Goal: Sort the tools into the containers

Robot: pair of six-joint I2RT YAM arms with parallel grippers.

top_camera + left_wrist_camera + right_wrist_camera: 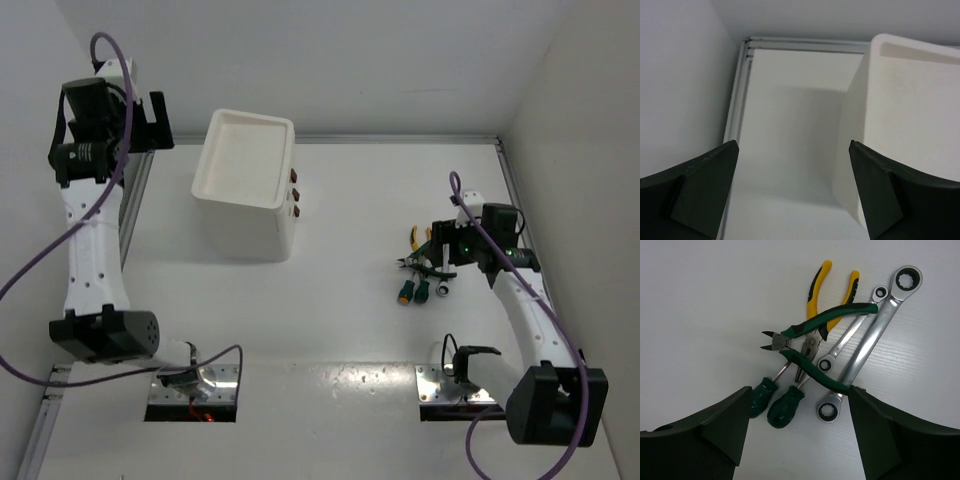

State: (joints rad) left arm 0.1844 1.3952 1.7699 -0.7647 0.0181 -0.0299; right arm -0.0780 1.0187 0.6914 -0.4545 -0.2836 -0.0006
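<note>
The tools lie in a small heap (424,268) at the right of the table. From the right wrist I see yellow-handled pliers (823,276) and green-handled cutters (835,315) lying across them. Beside these are two green screwdriver handles (761,396) (785,407), a large silver wrench (870,342) and a small one (845,340). My right gripper (800,389) hangs open just above the heap, its right finger over the end of a cutter handle. The white container (245,185), with its tray top and red-brown knobs (294,193), stands at back centre-left. To its left my left gripper (792,145) is raised, open and holding nothing.
Metal rails (135,205) run along the table's left, back and right edges. White walls close in on the left, back and right. The container's tray top fills the right of the left wrist view.
</note>
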